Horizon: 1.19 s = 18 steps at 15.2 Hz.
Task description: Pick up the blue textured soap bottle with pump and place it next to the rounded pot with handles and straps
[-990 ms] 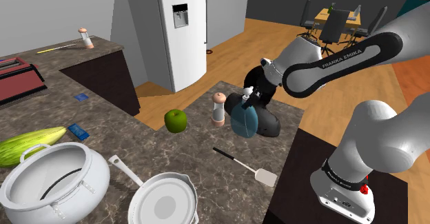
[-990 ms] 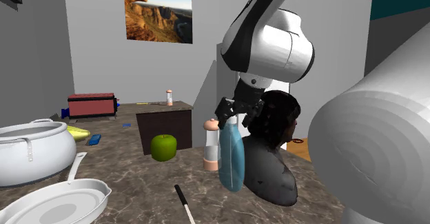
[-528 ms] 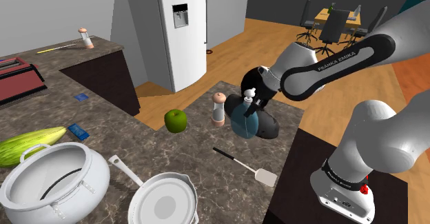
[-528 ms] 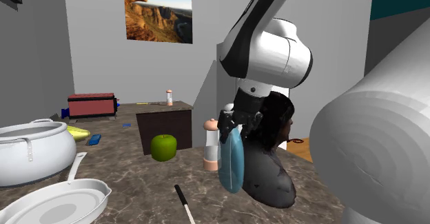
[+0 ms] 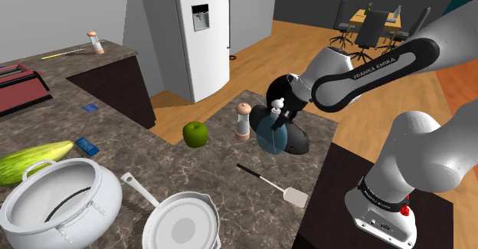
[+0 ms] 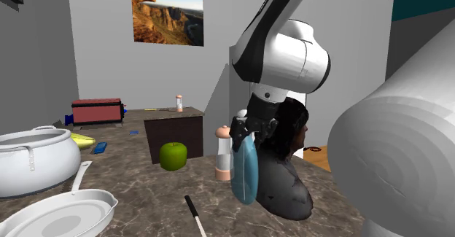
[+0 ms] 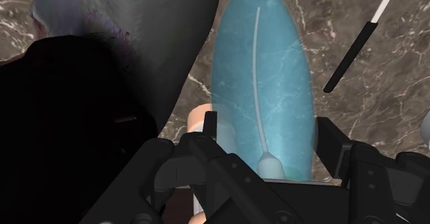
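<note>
On a brown marbled kitchen counter point(image 5: 222, 180), the white arm's black two-finger gripper point(image 5: 276, 117) point(image 6: 243, 130) point(image 7: 267, 134) comes down from above onto a translucent blue soap bottle with a white pump point(image 5: 270, 135) point(image 6: 244, 168) point(image 7: 262, 85). In the wrist view one finger stands at each side of the bottle's upper body, just below the pump, and they appear to be clamped against it. The bottle stands roughly upright. Whether its base rests on the counter or hangs just clear of it cannot be told from these angles. Directly behind the bottle and close against it sits a glossy black head-shaped lump point(image 5: 297, 141) point(image 6: 289, 179) point(image 7: 103, 85). A slim shaker with a peach-coloured cap and base point(image 5: 243, 121) point(image 6: 224, 153) stands just beside the bottle, and a green apple point(image 5: 195, 134) point(image 6: 173, 156) lies a little farther off. A spatula with a black handle and a white blade point(image 5: 273, 186) point(image 7: 351, 54) lies flat on the counter near the bottle. The rounded white pot with side handles point(image 5: 57, 201) point(image 6: 36, 159) stands well apart from the bottle, at the shoulder view's lower left. A white frying pan point(image 5: 180, 223) point(image 6: 58, 214) sits just beside the pot.
</note>
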Tool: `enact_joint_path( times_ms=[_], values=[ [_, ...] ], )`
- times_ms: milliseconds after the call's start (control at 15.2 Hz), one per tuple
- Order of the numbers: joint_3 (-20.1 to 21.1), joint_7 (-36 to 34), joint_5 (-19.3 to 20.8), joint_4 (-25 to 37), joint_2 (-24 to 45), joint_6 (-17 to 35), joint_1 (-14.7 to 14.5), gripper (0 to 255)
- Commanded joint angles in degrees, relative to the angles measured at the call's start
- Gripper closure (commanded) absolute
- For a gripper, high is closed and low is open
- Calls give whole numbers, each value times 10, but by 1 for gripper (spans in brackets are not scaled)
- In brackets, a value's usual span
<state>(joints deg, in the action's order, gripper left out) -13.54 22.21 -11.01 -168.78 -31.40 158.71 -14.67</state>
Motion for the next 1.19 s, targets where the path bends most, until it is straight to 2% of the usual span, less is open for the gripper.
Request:
enact_joint_path(
  times_ms=[0,462,1122],
  values=[
    [-3,3,2,-7,-4,-4,6,255],
    [21,-23,23,18,-57,-84,33,255],
    [40,-48,38,67,-110,-186,50,255]
  ],
)
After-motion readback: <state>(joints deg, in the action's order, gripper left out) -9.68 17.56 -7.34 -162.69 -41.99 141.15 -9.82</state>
